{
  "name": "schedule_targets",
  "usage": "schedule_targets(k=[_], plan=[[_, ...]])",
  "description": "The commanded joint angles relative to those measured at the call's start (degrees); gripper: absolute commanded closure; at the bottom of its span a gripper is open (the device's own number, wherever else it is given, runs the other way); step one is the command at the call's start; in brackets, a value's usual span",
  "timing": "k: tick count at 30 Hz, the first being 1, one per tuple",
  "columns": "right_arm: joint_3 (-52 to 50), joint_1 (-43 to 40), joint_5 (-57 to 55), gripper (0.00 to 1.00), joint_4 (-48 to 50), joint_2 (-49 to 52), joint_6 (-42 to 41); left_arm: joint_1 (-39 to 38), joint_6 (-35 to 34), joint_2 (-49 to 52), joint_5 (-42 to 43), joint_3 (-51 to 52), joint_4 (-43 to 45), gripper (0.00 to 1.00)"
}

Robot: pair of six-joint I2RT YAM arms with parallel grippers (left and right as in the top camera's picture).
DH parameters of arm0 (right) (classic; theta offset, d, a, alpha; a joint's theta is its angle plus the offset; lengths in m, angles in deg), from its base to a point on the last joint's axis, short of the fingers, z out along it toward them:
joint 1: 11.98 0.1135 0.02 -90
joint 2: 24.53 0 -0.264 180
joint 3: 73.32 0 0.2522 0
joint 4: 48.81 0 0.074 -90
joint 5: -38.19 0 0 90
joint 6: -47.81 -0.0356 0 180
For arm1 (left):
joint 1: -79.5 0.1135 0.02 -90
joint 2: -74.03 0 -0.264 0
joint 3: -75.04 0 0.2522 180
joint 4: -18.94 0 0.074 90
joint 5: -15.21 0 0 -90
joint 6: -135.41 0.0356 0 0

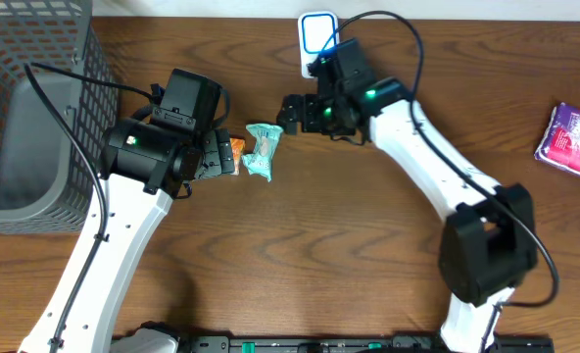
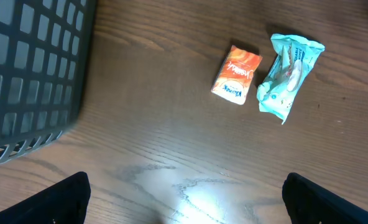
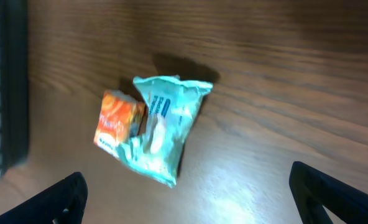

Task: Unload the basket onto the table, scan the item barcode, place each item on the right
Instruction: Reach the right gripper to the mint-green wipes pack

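Two small items lie side by side mid-table: a crinkled teal packet [image 1: 263, 150] [image 2: 289, 74] [image 3: 165, 127] and an orange pack [image 1: 235, 149] [image 2: 237, 74] [image 3: 115, 124] touching its left side. My left gripper [image 1: 221, 157] [image 2: 187, 208] hovers just left of the orange pack, open, with only bare wood between its fingers [image 2: 66, 199]. My right gripper [image 1: 289, 113] [image 3: 190, 202] hangs open just up and right of the teal packet, holding nothing. A white and blue scanner [image 1: 316, 39] stands at the table's far edge behind the right arm.
A grey plastic basket [image 1: 25, 108] [image 2: 28, 74] fills the left end of the table. A purple packet [image 1: 571, 139] lies far right. Cables run from both arms across the wood.
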Motion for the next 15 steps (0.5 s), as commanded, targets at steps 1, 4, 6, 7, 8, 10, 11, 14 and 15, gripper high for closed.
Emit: schedule_targets(k=[1, 4, 6, 7, 8, 10, 11, 14, 15], plan=[[-0.28, 2.45, -1.84, 0.01, 1.7, 2.84, -4.59, 0.31, -0.5, -0.31, -0.13, -0.46, -0.15, 0.02], [-0.28, 3.89, -1.92, 0.1, 3.15, 3.37, -4.74, 0.31, -0.5, -0.31, -0.13, -0.46, -0.15, 0.02], [-0.28, 4.5, -1.95, 0.1, 3.87, 3.37, -5.16, 0.31, -0.5, -0.31, -0.13, -0.46, -0.15, 0.02], [-0.28, 4.85, -2.23, 0.1, 4.33, 3.37, -5.68, 0.31, -0.5, -0.31, -0.13, -0.46, -0.15, 0.02], [-0.28, 5.07, -2.67, 0.11, 4.5, 3.39, -6.4, 0.31, -0.5, -0.31, -0.13, -0.46, -0.15, 0.02], [-0.28, 5.81, -5.25, 0.15, 4.55, 3.61, -10.01, 0.31, -0.5, -0.31, -0.13, -0.46, -0.15, 0.02], [-0.28, 6.16, -6.58, 0.16, 4.55, 3.78, -11.56, 0.31, -0.5, -0.31, -0.13, -0.46, -0.15, 0.02], [-0.28, 7.23, -9.68, 0.16, 4.61, 4.59, -15.93, 0.31, -0.5, -0.31, -0.13, -0.46, -0.15, 0.02], [-0.28, 7.58, -10.43, 0.16, 4.74, 4.87, -17.07, 0.31, -0.5, -0.31, -0.13, -0.46, -0.15, 0.02]])
